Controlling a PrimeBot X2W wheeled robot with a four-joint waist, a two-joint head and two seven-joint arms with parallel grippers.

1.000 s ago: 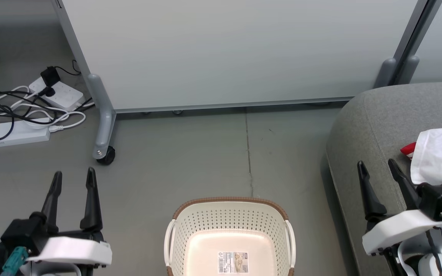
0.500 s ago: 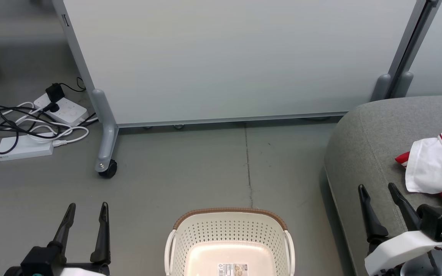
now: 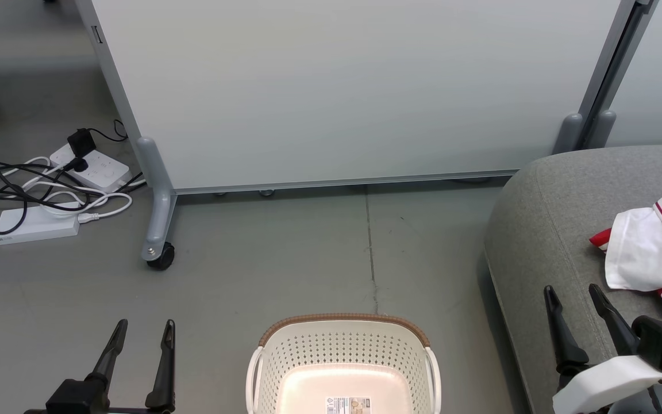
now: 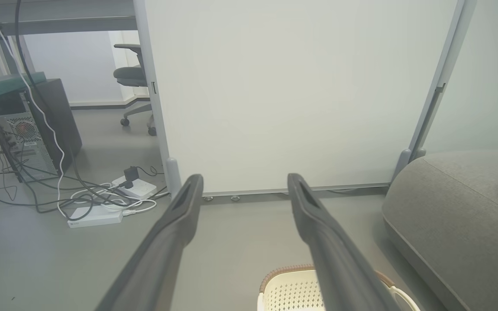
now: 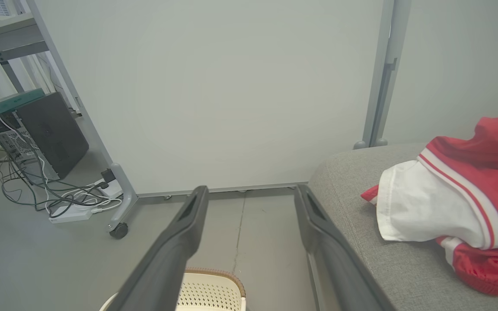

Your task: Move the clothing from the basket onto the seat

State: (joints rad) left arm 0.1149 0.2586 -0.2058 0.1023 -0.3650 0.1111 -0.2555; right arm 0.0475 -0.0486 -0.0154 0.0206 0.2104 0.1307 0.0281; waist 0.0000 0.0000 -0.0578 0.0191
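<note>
Soft red-and-white fabric clothing (image 3: pixel 641 259) is lying on the large grey upholstered seat (image 3: pixel 543 218), just right of the nearer right gripper (image 3: pixel 571 290). It and the left gripper (image 3: pixel 146 325) are standing spread apart, gripping nothing.

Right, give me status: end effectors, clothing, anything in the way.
Left end effector and right end effector open, empty. Clothing on the seat; basket shows none. Cables on floor far left, off the path.

An office or lab workspace: a pale wheeled partition (image 3: pixel 331 86) stands on a grey floor (image 3: pixel 285 259). Left of its foot lie power strips (image 3: pixel 35 224) and tangled cables (image 3: pixel 15 187). A computer tower (image 4: pixel 54 121) and swivel office chair (image 4: pixel 130 77) stand behind it.
</note>
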